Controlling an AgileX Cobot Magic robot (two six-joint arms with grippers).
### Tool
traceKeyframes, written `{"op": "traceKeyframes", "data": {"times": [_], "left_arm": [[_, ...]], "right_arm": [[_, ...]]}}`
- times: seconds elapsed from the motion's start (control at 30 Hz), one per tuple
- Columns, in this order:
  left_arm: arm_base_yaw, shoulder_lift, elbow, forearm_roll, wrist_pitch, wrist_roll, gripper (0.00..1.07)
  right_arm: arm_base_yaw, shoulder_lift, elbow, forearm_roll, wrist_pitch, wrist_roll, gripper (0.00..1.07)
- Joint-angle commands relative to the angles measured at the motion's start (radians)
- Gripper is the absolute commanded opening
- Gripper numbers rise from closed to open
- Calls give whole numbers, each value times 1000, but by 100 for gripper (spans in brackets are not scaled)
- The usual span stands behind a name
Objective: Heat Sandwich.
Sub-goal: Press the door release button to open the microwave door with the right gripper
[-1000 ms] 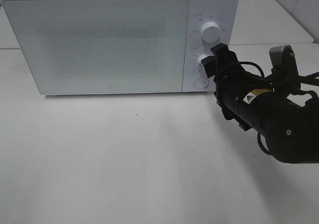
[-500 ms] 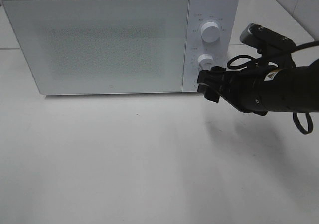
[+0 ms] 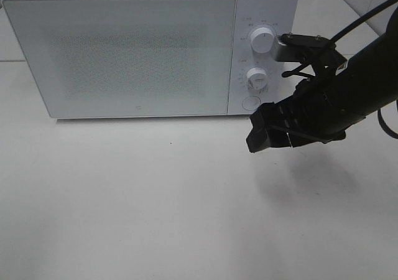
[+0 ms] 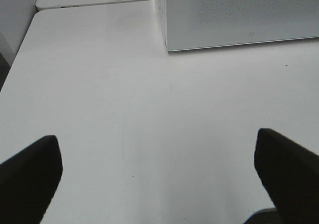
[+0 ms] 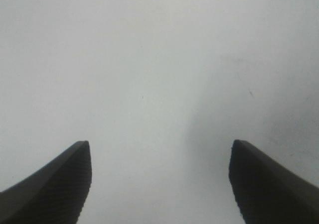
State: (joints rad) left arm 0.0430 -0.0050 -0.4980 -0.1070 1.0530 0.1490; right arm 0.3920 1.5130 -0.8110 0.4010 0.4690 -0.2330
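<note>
- Now the right fingers (image 5: 55,184) hang spread and empty over the worktop (image 3: 155,199), near the microwave's (image 3: 124,50) lower right corner.
- Left fingers (image 4: 30,174) are spread wide over the worktop, holding nothing.
- Microwave door is shut; the sandwich shows in no view.

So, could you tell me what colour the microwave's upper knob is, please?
White; the upper knob shows best in the exterior high view.
</note>
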Motion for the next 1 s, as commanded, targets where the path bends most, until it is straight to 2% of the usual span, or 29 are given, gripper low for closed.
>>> {"op": "traceKeyframes", "data": {"times": [0.03,0.23,0.5,0.7,1.0], "left_arm": [[-1,-26,3,-4,-12,0,101],[-1,-26,3,-4,-12,0,101],[-1,-26,3,-4,-12,0,101],[-1,-26,3,-4,-12,0,101],[-1,-26,3,-4,-12,0,101]], "right_arm": [[-5,-28,-20,-60,95,29,75],[-5,-144,-20,-144,194,68,75],[-5,-399,-19,-239,361,133,75],[-5,-542,-19,-262,443,140,75],[-5,-869,26,-266,516,185,75]]}}
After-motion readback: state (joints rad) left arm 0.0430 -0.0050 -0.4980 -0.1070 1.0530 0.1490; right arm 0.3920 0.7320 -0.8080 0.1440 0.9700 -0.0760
